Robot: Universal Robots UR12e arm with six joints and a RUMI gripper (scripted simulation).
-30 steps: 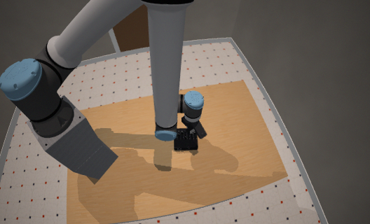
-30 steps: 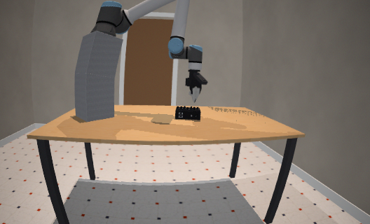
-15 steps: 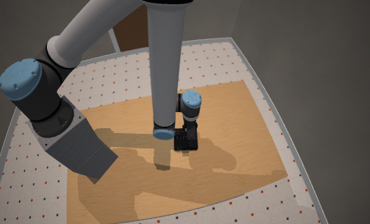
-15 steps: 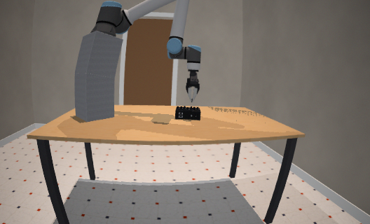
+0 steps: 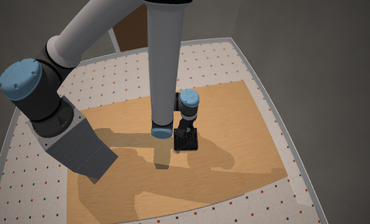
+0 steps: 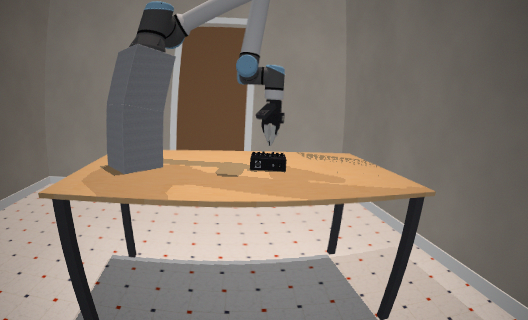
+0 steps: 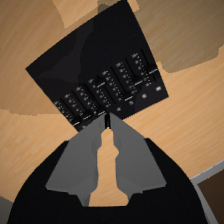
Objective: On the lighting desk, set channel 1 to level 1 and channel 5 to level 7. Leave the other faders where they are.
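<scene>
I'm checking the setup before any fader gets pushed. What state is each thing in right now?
gripper: shut, holding nothing, hanging above the desk without touching it.
lighting desk: flat on the table, untouched.
door: closed.
</scene>
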